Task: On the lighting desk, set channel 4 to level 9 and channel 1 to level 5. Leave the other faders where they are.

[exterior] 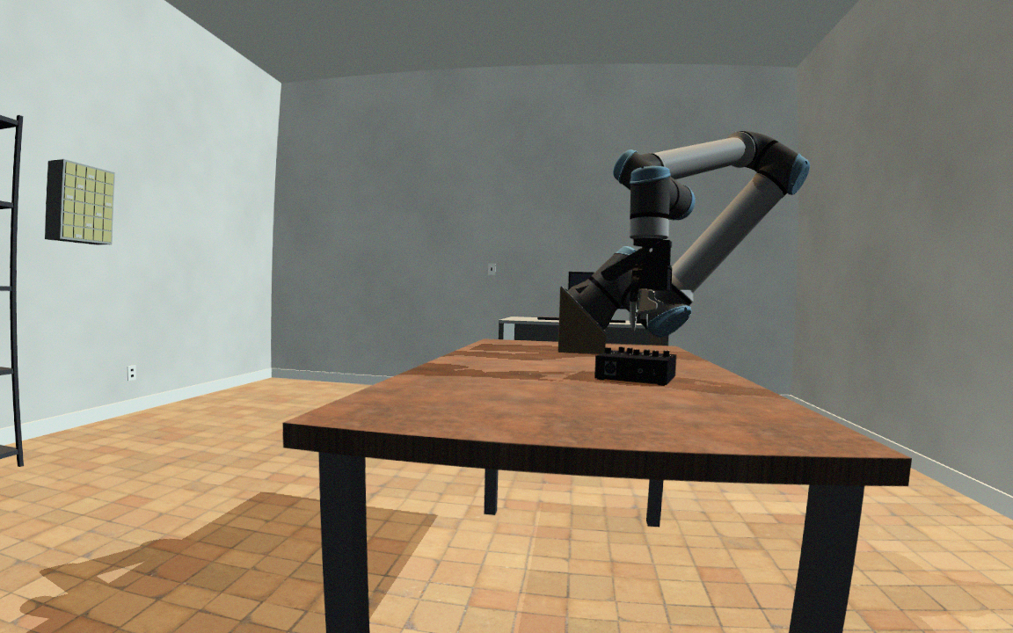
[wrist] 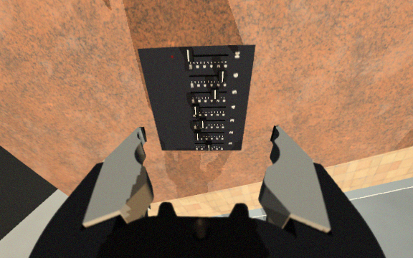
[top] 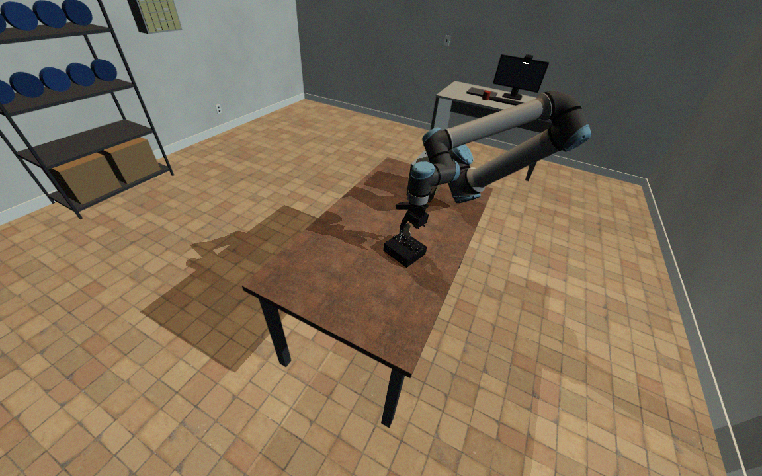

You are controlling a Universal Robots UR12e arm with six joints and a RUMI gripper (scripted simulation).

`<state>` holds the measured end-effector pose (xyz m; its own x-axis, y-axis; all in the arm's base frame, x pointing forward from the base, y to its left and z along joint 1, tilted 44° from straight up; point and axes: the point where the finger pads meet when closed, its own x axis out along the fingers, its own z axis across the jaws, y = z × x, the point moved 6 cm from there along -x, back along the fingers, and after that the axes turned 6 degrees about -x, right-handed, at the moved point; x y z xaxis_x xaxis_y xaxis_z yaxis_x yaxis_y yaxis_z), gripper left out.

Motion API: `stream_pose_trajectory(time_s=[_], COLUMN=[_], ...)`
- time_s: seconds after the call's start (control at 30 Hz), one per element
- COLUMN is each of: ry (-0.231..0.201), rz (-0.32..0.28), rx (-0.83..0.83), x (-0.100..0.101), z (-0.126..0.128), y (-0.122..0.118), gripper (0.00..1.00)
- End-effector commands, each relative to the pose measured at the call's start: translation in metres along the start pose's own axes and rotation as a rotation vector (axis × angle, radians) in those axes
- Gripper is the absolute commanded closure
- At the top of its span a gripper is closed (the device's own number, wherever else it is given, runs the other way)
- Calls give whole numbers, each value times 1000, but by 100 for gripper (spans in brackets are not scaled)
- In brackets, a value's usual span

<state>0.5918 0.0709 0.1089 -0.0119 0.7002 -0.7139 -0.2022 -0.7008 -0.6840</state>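
Note:
The lighting desk (wrist: 197,97) is a small black box on the brown table, also seen in the top and exterior views (top: 405,250) (exterior: 635,366). Its top carries several horizontal fader tracks with white knobs, numbered 1 to 6 up the right side, with one more row above. The channel 1 knob (wrist: 209,146) sits near mid-track at the near edge. The channel 4 knob (wrist: 195,110) sits at the left end of its track. My gripper (wrist: 207,127) (top: 410,227) is open and empty, its two grey jaws spread wide on either side of the desk's near end, above it.
The table's edge runs just behind my jaws in the wrist view, with tiled floor (wrist: 382,168) beyond. A second desk with a monitor (top: 520,73) stands by the far wall. A shelf rack (top: 58,100) holds boxes and blue discs at the left.

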Motion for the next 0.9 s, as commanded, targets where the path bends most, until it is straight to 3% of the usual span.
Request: stream_pose_trajectory(time_s=[0.0, 0.3, 0.63, 0.87], ry=[1, 1, 1, 1], rz=[0, 0, 0, 0], rx=[0, 0, 0, 0], x=[-3, -26, -73, -83], z=[-1, 0, 0, 0], y=[0, 0, 0, 0], gripper=[0, 0, 0, 0])
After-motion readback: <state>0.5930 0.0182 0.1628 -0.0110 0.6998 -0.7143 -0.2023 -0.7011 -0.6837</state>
